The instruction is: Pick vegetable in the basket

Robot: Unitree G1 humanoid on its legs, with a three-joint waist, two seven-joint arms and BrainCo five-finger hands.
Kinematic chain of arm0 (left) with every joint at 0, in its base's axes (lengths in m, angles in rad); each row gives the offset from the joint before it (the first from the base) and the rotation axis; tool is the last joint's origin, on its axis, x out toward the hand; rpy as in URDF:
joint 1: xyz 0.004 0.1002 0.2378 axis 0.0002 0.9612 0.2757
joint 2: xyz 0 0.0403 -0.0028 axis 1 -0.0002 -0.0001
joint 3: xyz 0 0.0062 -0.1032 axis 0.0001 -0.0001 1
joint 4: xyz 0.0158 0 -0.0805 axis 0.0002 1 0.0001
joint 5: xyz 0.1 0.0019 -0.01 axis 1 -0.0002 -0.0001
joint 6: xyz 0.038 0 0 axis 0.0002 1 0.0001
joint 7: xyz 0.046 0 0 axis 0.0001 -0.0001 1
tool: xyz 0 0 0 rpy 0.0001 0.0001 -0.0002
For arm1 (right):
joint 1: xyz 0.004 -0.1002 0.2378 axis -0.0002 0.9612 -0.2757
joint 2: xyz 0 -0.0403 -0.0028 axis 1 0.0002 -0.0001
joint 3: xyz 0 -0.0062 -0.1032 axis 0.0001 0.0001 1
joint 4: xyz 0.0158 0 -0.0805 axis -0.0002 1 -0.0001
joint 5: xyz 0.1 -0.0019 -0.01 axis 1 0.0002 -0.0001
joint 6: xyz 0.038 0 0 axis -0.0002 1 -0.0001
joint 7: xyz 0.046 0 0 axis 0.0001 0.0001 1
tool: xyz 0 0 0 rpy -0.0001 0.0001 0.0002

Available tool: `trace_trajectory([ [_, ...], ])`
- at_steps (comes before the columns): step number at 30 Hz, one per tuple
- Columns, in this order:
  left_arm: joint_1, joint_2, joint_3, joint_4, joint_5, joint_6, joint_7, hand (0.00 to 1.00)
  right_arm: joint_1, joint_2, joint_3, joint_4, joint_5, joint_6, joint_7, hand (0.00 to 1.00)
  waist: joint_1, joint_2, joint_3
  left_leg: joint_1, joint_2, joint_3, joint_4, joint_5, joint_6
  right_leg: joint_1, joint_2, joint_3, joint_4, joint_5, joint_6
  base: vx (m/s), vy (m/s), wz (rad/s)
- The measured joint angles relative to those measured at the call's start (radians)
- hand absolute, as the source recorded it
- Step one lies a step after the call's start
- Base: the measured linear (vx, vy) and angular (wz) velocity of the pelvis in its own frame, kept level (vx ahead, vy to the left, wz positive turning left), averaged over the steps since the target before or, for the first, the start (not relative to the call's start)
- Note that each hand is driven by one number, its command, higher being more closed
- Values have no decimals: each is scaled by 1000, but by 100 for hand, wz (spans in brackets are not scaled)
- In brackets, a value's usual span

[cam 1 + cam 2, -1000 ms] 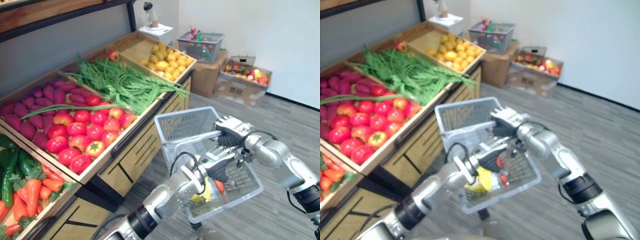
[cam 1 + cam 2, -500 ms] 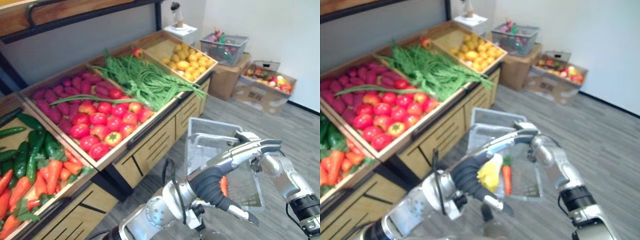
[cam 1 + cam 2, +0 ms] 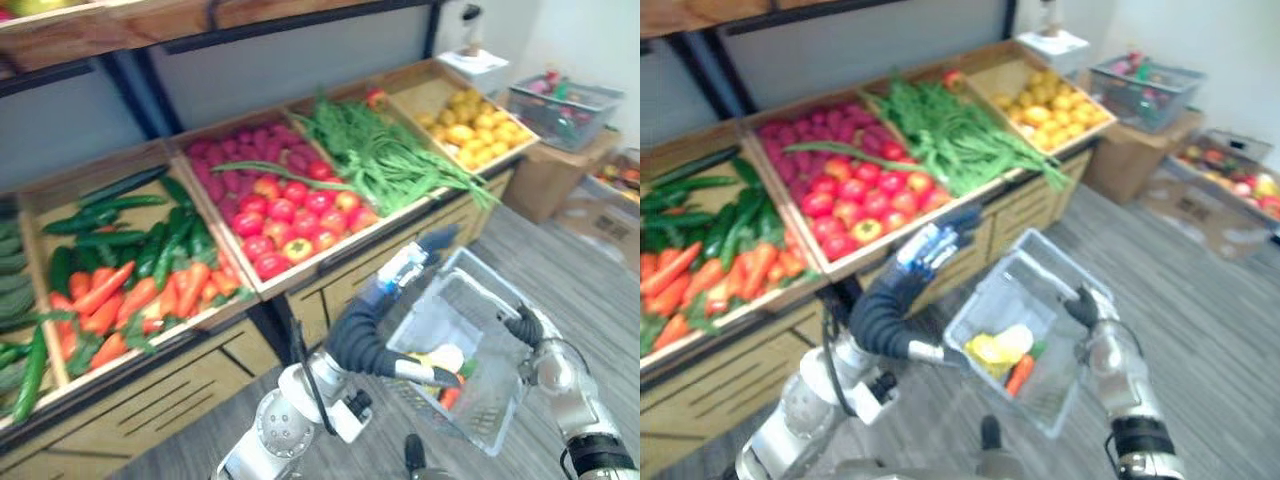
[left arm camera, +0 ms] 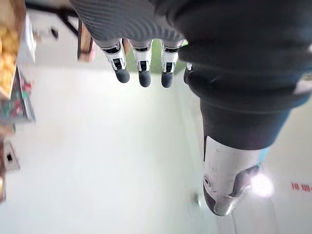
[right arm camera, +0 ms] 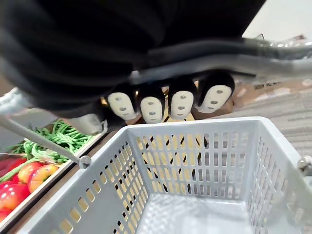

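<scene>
Now right hand (image 3: 522,326) fingers round basket handle (image 5: 278,48); left hand (image 3: 928,247) fingers straight, off its carrot (image 3: 1020,373).

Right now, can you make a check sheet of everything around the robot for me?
surface: wooden stand with slanted bins over drawers.
job's things: grey basket hangs from the right hand; a carrot and a yellow item lie inside.
clutter: the bins hold cucumbers, loose carrots, tomatoes, purple roots, green beans and yellow produce.
hands: left hand up near the stand's front edge, fingers straight, empty; right hand curled round the basket handle.
cables: thin black ones along the robot's arms.
surroundings: grey plank floor, white wall, cardboard box of produce, second basket.
</scene>
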State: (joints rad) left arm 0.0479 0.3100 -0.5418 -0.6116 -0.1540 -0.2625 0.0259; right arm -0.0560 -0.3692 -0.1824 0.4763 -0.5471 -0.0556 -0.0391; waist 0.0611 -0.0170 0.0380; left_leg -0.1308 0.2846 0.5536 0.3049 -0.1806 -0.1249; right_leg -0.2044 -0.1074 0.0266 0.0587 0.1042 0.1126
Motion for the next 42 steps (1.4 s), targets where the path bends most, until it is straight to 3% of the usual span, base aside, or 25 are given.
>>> trace_trajectory([
  [7, 146, -113, 331, -3, 73, 1, 103, 0, 146, 133, -245, 173, 96, 2, -45, 100, 22, -29, -48, -6, -90, -163, -158, 112, 19, 69, -62, -187, -22, -31, 6, 14, 3, 79],
  [10, 217, -166, 544, 44, 179, 11, 170, 0, 163, 182, -346, 288, 145, 3, -69, 100, 23, -37, -73, -1, -122, -213, -256, 178, 21, 69, -71, -239, -30, -42, 10, 6, -6, 46],
  [13, 229, -200, 691, 143, 261, 40, 231, 0, 189, 225, -370, 360, 204, 3, -92, 100, 26, -39, -77, 22, -134, -240, -335, 229, 22, 84, -69, -265, -46, -45, 11, 13, -11, 34],
  [15, 256, -228, 828, 250, 417, 103, 303, 0, 213, 292, -377, 369, 257, 4, -119, 100, 22, -40, -89, 32, -136, -263, -383, 262, 22, 91, -63, -298, -56, -46, 11, 28, -8, 28],
  [18, 260, -258, 922, 377, 504, 154, 373, 0, 236, 316, -380, 370, 292, 3, -137, 100, 27, -46, -92, 37, -138, -277, -396, 273, 25, 104, -64, -317, -59, -44, 6, 29, 7, 21],
  [24, 243, -320, 1062, 775, 519, 222, 448, 0, 275, 339, -330, 369, 312, -21, -162, 100, 26, -60, -98, 42, -149, -325, -400, 273, 26, 143, -75, -371, -60, -63, 5, 17, 15, 25],
  [26, 217, -351, 1149, 1015, 428, 229, 459, 0, 271, 353, -307, 367, 312, -30, -164, 100, 25, -58, -97, 41, -154, -331, -403, 273, 26, 145, -80, -382, -60, -67, 7, -3, 22, 12],
  [30, 204, -390, 1234, 1348, 256, 230, 436, 0, 267, 382, -299, 373, 312, -44, -171, 100, 22, -56, -97, 46, -168, -348, -406, 273, 27, 158, -91, -405, -62, -80, 8, 16, 26, 18],
  [34, 203, -393, 1252, 1563, 256, 271, 366, 0, 232, 390, -280, 430, 311, -58, -170, 100, 19, -54, -100, 46, -170, -342, -407, 272, 28, 157, -89, -398, -72, -81, 7, 44, 13, -3],
  [37, 195, -383, 1252, 1606, 255, 270, 334, 0, 211, 387, -279, 464, 311, -59, -170, 100, 19, -44, -104, 51, -170, -325, -407, 267, 28, 154, -82, -375, -77, -80, 7, 63, 2, -18],
  [42, 187, -329, 1095, 1688, 255, 249, 306, 0, 186, 369, -239, 524, 311, -61, -171, 100, 2, -32, -112, 72, -165, -295, -408, 251, 16, 153, -69, -326, -92, -77, 2, 75, -16, -26],
])
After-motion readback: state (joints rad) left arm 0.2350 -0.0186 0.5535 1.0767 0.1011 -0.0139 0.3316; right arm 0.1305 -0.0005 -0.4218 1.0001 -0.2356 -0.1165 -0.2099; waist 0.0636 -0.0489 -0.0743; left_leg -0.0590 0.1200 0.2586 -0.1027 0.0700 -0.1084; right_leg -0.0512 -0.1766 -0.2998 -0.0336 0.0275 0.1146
